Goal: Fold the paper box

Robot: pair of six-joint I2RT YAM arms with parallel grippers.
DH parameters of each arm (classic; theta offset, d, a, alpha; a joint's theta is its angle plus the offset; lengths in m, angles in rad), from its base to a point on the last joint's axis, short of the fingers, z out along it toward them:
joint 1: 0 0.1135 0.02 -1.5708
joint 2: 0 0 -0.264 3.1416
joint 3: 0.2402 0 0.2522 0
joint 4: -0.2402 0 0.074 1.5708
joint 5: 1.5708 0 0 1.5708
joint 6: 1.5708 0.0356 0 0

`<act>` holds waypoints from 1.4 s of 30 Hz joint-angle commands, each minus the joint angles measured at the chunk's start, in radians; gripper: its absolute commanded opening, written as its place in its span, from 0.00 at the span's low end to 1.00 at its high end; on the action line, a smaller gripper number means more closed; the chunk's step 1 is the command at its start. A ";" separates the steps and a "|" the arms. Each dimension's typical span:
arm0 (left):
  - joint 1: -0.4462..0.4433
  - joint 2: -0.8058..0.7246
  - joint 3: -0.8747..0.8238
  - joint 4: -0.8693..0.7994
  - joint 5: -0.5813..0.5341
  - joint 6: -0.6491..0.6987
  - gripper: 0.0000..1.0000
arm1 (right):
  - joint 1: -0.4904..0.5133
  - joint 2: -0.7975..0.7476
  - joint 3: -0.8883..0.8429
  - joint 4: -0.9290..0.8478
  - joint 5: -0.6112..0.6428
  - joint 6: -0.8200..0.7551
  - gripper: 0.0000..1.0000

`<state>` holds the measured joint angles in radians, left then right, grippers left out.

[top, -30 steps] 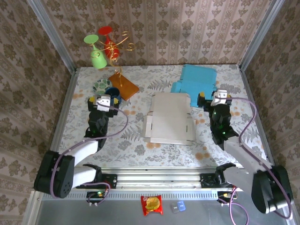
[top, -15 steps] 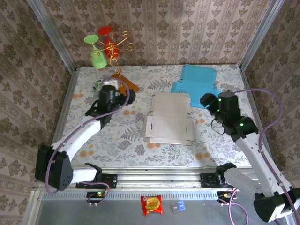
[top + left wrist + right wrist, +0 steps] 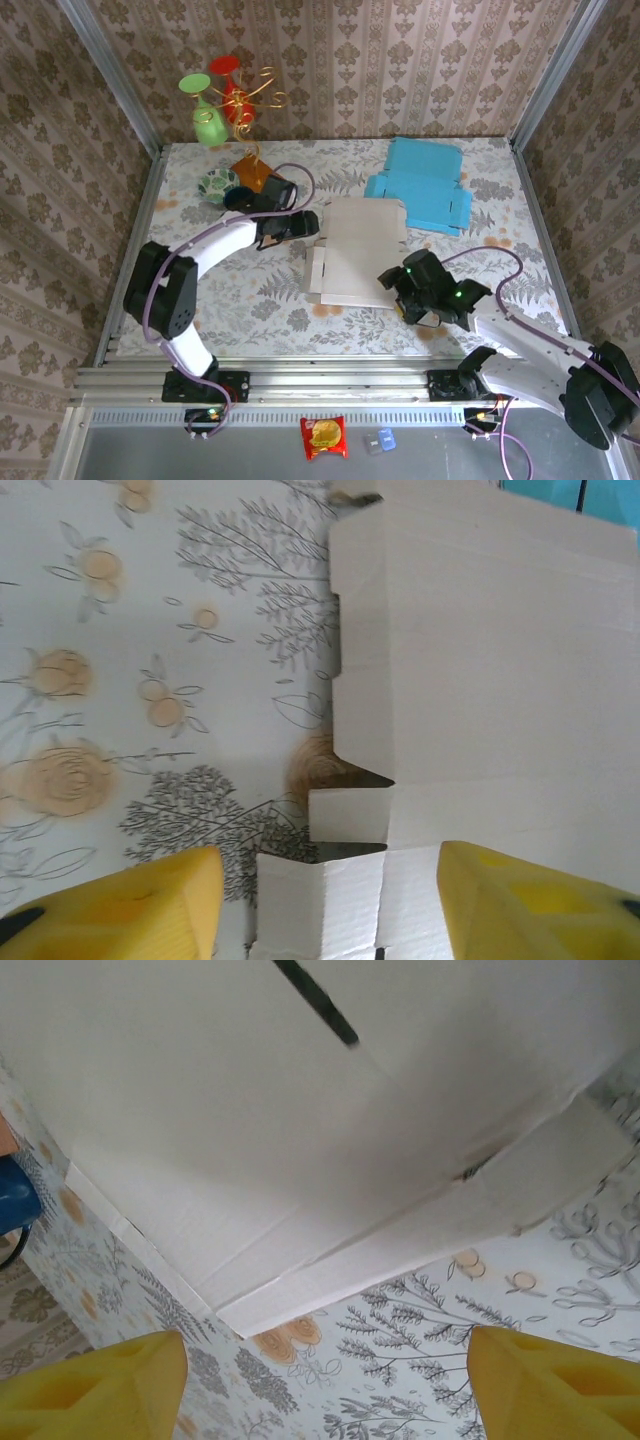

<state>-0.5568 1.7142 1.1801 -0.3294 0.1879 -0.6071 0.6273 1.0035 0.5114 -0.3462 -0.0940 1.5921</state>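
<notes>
The flat box (image 3: 360,250) lies unfolded at the middle of the bench (image 3: 240,295). The left gripper (image 3: 303,226) is at the box's left edge, toward its far corner, with jaws spread and a small flap (image 3: 320,895) between its yellow fingers (image 3: 140,905). The right gripper (image 3: 398,287) is over the box's near right corner, jaws spread wide and pinching nothing. A blue carton (image 3: 425,185) lies just beyond the box.

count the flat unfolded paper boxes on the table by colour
white paper box: 1
blue paper box: 1
total: 2
</notes>
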 commanded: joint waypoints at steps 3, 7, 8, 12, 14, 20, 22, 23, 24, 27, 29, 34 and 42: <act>-0.017 0.047 0.021 0.000 0.049 -0.019 0.53 | 0.057 0.040 -0.060 0.172 -0.004 0.188 0.76; -0.020 0.045 -0.009 0.019 0.058 -0.018 0.50 | 0.080 0.099 -0.101 0.262 -0.024 0.246 0.77; -0.020 0.044 -0.019 0.025 0.059 -0.019 0.50 | 0.084 0.116 -0.108 0.290 -0.028 0.251 0.78; -0.020 0.052 -0.051 0.055 0.083 -0.017 0.49 | 0.085 0.178 -0.113 0.360 -0.032 0.242 0.79; -0.020 0.060 -0.062 0.060 0.092 -0.016 0.49 | 0.075 0.213 -0.108 0.387 -0.032 0.212 0.79; -0.020 0.063 -0.091 0.056 0.101 -0.016 0.48 | -0.006 0.273 -0.085 0.424 -0.056 0.117 0.78; -0.020 0.060 -0.103 0.056 0.105 -0.023 0.48 | -0.036 0.275 -0.059 0.382 -0.065 0.063 0.78; -0.020 0.059 -0.112 0.059 0.109 -0.030 0.48 | -0.050 0.274 -0.042 0.362 -0.069 0.041 0.78; -0.020 0.057 -0.118 0.062 0.113 -0.037 0.48 | -0.063 0.273 -0.034 0.354 -0.074 0.025 0.78; -0.023 0.046 -0.145 0.077 0.119 -0.060 0.47 | -0.118 0.266 -0.029 0.343 -0.091 -0.010 0.77; -0.027 0.034 -0.161 0.084 0.122 -0.077 0.47 | -0.159 0.252 -0.029 0.331 -0.100 -0.034 0.77; -0.064 0.027 -0.179 0.099 0.155 -0.119 0.45 | -0.272 0.213 -0.028 0.315 -0.138 -0.100 0.76; -0.110 0.034 -0.180 0.116 0.149 -0.165 0.43 | -0.320 0.141 -0.104 0.313 -0.181 -0.106 0.74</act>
<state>-0.6651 1.7699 1.0077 -0.2295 0.3241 -0.7368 0.3080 1.1713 0.4503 -0.0063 -0.2413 1.5043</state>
